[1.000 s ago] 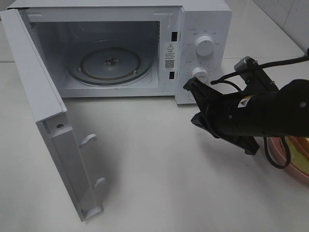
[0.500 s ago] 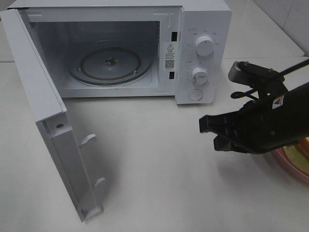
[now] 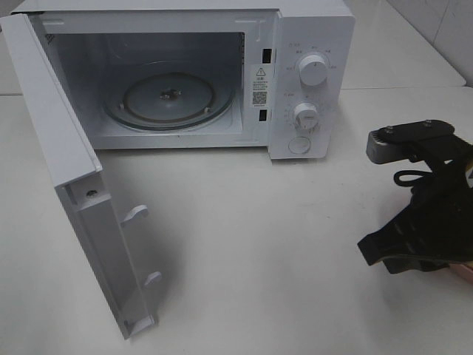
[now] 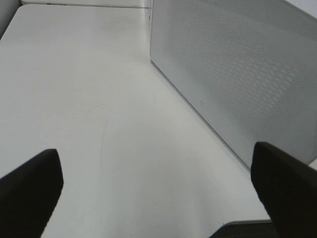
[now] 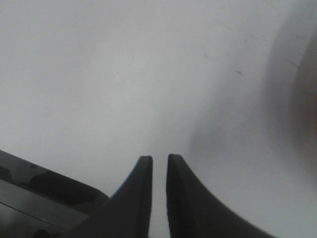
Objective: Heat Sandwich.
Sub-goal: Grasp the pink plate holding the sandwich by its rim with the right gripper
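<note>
The sandwich is hidden from every view. The white microwave (image 3: 310, 44) stands at the back with its door (image 3: 74, 185) swung wide to the left and its glass turntable (image 3: 168, 97) bare. At the table's right edge my right gripper (image 3: 372, 251) points left, low over the tabletop. In the right wrist view its fingertips (image 5: 158, 168) stand a narrow slit apart with nothing between them. Just in front of the arm, a pink sliver of plate (image 3: 468, 272) shows. My left gripper (image 4: 158, 193) is wide open and empty beside the microwave's perforated side wall (image 4: 237, 74).
The microwave's two knobs (image 3: 313, 71) and its round button (image 3: 298, 145) face the front. The open door juts toward the table's front edge on the left. White tabletop (image 3: 251, 244) lies between door and right arm. A blurred dark shape (image 5: 302, 99) edges the right wrist view.
My right arm has swung away from the microwave's control panel, down to the table's right edge, now covering the pink plate. Its fingers have parted slightly. The left gripper stayed wide open.
</note>
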Robot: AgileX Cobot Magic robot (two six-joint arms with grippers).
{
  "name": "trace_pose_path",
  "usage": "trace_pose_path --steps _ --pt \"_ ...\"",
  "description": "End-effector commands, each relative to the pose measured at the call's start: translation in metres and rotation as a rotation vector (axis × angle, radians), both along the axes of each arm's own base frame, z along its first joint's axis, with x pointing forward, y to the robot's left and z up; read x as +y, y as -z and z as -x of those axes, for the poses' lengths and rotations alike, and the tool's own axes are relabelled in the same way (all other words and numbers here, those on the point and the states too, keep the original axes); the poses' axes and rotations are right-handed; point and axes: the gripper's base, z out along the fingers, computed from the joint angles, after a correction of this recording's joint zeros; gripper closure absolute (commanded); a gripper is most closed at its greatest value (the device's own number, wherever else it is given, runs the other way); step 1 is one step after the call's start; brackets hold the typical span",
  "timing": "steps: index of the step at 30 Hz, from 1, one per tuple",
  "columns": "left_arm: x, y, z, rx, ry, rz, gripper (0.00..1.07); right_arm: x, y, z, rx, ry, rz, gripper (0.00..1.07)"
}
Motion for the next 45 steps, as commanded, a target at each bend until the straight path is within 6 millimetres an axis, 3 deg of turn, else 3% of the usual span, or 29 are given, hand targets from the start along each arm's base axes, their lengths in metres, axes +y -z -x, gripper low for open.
trace_pose_path --steps 1,5,8,9,12,15,32,45 --pt "0.0 0.0 0.002 -0.028 -0.004 0.005 0.09 -0.012 -0.014 -0.007 0.021 -0.003 0.07 0.84" --pt "0.0 0.0 0.002 -0.028 -0.004 0.005 0.09 -0.018 -0.024 -0.013 0.017 -0.005 0.112 0.72" --pt "0.0 0.0 0.002 -0.028 -0.004 0.006 0.09 -0.021 -0.034 -0.02 -0.007 -0.013 0.135 0.48" --pt "0.0 0.0 0.002 -0.028 -0.004 0.006 0.09 -0.021 -0.034 -0.02 -0.007 -0.013 0.135 0.48" --pt "0.0 0.0 0.002 -0.028 -0.004 0.006 0.09 -0.021 -0.041 -0.025 -0.044 -0.03 0.148 0.21" --pt "0.0 0.0 0.002 -0.028 -0.004 0.006 0.09 -0.022 -0.044 -0.027 -0.059 -0.04 0.165 0.11" --pt "0.0 0.0 0.002 -0.028 -0.004 0.006 0.09 -0.037 -0.041 -0.033 -0.041 0.063 0.162 0.14" --pt "0.0 0.0 0.002 -0.028 -0.004 0.006 0.09 -0.038 0.011 -0.06 0.084 0.112 0.288 0.17"
